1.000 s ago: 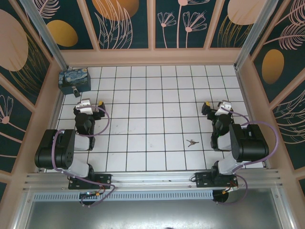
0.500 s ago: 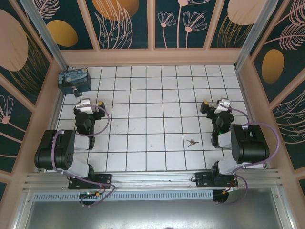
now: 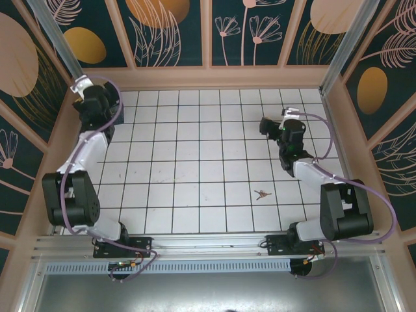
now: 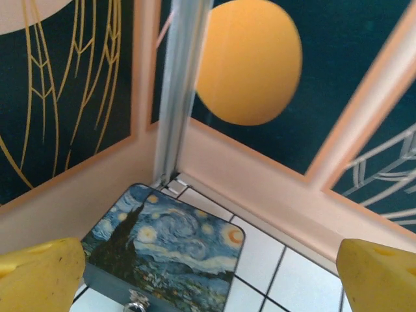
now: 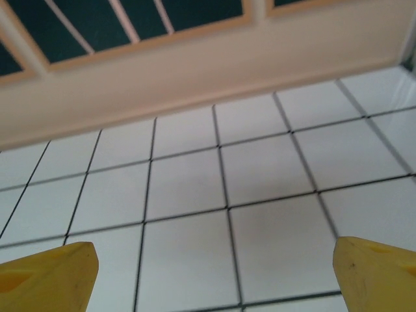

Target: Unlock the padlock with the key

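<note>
moved: since a second ago both arms have reached out away from the near edge. the left arm (image 3: 81, 153) went up to the far left corner. the right arm (image 3: 305, 166) went toward the far right part of the floor (image 3: 195, 149). the key has not moved.
left gripper (image 4: 208, 278): wide open. its two yellow fingers (image 4: 39, 273) sit far apart at the bottom corners of the left wrist view. they hold nothing and touch nothing. it hangs over the box.
right gripper (image 5: 211, 274): its yellow fingers (image 5: 45, 276) are far apart too, with only white tiles between them. it holds nothing and it is up off the floor.
around: the box (image 4: 169, 240) with the blue and yellow swirls sits in the far left corner, close to a shiny metal post (image 4: 182, 84) and the pink wall edge. a big orange circle (image 4: 250, 58) is painted on the dark wall behind it.
in the way: from the top, the left arm covers most of the box.
key (image 3: 262, 193): a tiny grey bunch lying flat on a white tile, near the right side, well apart from both grippers.
padlock (image 4: 135, 307): just a small shiny bit shows at the near side of the box, at the very bottom of the left wrist view. too little shows to tell how it looks or if it is locked.
</note>
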{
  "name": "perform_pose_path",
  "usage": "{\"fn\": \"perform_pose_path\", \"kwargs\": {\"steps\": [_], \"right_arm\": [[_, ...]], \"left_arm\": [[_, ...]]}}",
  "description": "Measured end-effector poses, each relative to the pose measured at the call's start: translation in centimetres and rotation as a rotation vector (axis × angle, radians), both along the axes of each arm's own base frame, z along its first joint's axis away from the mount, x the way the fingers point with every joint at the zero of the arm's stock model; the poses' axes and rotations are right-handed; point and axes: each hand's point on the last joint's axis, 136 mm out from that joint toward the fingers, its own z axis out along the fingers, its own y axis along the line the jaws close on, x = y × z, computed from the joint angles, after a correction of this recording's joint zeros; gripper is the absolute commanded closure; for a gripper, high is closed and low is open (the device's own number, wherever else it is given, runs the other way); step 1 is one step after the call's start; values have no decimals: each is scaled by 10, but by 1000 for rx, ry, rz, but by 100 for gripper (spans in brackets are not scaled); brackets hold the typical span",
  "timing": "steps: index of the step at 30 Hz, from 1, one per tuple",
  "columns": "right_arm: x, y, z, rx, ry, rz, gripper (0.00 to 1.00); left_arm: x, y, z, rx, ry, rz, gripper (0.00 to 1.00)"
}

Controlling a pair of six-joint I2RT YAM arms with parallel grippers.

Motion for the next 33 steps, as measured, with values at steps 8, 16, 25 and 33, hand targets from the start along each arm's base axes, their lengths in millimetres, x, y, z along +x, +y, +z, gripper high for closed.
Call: {"fn": "perform_pose_path", "kwargs": {"steps": [8, 16, 25, 33], "right_arm": [[-22, 67, -16, 49, 89, 185, 8], [-55, 136, 7, 83, 68, 397, 8], [-90, 180, 20, 124, 55, 552, 8], [-108, 207, -18, 120, 166, 641, 9]], "left_arm": [[80, 61, -65, -112, 206, 91, 2], [126, 124, -103, -191, 272, 149, 3], [119, 168, -134, -286, 299, 160, 5], [133, 168, -164, -412, 290, 67, 5]]}}
